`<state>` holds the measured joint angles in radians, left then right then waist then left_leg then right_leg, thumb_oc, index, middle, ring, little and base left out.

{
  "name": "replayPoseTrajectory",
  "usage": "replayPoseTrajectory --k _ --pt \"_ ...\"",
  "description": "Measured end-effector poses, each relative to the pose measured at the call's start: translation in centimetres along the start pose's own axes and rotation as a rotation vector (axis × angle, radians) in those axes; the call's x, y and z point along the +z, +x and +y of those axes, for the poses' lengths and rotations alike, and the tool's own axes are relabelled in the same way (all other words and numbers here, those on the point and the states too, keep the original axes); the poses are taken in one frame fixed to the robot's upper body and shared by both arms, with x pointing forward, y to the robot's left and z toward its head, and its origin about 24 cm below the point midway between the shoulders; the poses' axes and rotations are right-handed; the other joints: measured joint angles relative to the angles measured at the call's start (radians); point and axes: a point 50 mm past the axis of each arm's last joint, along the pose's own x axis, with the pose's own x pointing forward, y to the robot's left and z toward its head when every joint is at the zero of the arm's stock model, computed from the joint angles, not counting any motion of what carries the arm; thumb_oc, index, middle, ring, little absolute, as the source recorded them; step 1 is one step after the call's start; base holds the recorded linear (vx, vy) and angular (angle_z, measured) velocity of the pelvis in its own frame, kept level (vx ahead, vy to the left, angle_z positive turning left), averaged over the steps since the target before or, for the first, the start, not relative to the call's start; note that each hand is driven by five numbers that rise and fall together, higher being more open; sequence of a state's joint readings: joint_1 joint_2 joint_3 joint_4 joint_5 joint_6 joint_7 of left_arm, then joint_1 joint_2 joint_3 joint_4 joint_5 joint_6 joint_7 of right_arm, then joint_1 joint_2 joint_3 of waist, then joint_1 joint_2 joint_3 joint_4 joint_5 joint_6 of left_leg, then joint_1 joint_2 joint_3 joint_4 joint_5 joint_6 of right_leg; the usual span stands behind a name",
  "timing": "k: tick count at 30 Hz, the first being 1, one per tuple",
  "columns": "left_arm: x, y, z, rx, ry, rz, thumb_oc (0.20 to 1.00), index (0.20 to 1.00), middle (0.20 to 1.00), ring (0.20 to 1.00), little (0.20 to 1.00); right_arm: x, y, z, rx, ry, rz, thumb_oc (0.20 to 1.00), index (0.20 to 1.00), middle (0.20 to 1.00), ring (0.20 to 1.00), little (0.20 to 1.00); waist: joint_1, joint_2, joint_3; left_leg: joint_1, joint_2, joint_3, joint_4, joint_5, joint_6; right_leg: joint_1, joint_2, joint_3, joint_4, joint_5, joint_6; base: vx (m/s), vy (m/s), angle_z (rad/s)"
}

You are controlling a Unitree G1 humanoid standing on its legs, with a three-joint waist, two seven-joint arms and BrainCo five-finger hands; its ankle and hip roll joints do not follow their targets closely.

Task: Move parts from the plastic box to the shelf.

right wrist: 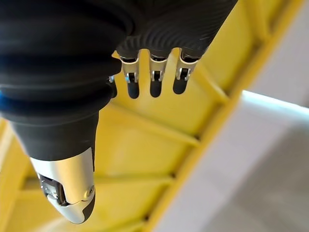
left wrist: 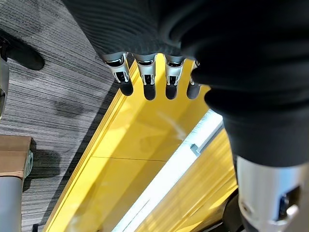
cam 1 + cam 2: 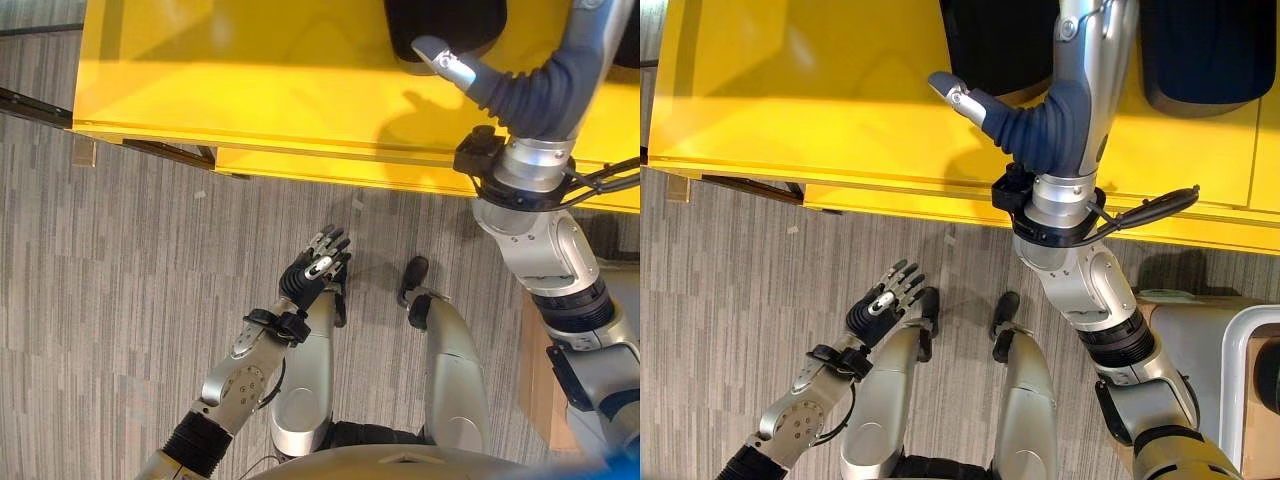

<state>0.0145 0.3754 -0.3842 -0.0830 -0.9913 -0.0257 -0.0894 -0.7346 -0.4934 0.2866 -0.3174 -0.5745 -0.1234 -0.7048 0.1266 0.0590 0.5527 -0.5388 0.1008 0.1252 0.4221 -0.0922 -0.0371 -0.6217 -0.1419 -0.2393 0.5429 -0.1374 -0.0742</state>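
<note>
Both hands are empty with straight fingers, so we steer the right hand, raised over the yellow shelf, toward the dark parts at two o'clock, left hand idle.

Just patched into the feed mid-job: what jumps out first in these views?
The big yellow shelf fills the top of the head views, above grey striped carpet. The right hand is raised over the shelf's top, its fingers straight and holding nothing. The left hand hangs low over the carpet, open and empty too.
</note>
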Motion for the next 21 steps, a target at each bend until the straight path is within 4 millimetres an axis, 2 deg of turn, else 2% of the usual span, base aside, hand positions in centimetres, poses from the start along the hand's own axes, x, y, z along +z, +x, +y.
replayPoseTrajectory --k 3,9,14,21 --pt "0.0 0.0 0.0 0.000 0.000 0.000 1.000 1.000 1.000 1.000 1.000 -0.5 -0.5 0.3 0.034 0.048 0.089 1.000 1.000 1.000 1.000 1.000 0.000 0.000 0.000 0.000 0.000 0.000 -0.003 0.000 0.000 0.000 0.000 -0.001 -0.002 0.000 0.000 0.00 0.000 0.00" --pt "0.0 0.0 0.0 0.001 0.000 -0.001 1.000 1.000 1.000 1.000 1.000 -2.5 -1.8 0.8 0.051 0.023 0.207 1.000 1.000 1.000 1.000 1.000 0.000 0.000 0.000 -0.001 0.000 0.000 -0.003 0.000 0.001 0.000 0.000 -0.001 -0.003 0.000 0.000 0.00 0.000 0.00" --pt "0.0 0.0 0.0 0.001 0.001 0.000 1.000 1.000 1.000 1.000 1.000 -3.9 -2.5 1.3 0.055 0.101 0.352 1.000 1.000 1.000 1.000 1.000 0.001 0.000 0.000 -0.001 0.000 0.000 -0.001 0.000 0.001 0.000 0.000 -0.001 -0.001 0.000 0.000 0.00 0.000 0.00" --pt "-0.1 0.1 -0.2 -0.001 -0.011 -0.004 1.000 1.000 1.000 1.000 1.000 -4.4 -2.4 0.9 0.008 0.043 0.354 1.000 1.000 1.000 1.000 1.000 0.001 0.000 0.000 -0.001 0.000 0.000 -0.001 -0.001 0.001 0.000 0.000 -0.001 -0.001 0.000 0.000 0.00 0.000 0.00"
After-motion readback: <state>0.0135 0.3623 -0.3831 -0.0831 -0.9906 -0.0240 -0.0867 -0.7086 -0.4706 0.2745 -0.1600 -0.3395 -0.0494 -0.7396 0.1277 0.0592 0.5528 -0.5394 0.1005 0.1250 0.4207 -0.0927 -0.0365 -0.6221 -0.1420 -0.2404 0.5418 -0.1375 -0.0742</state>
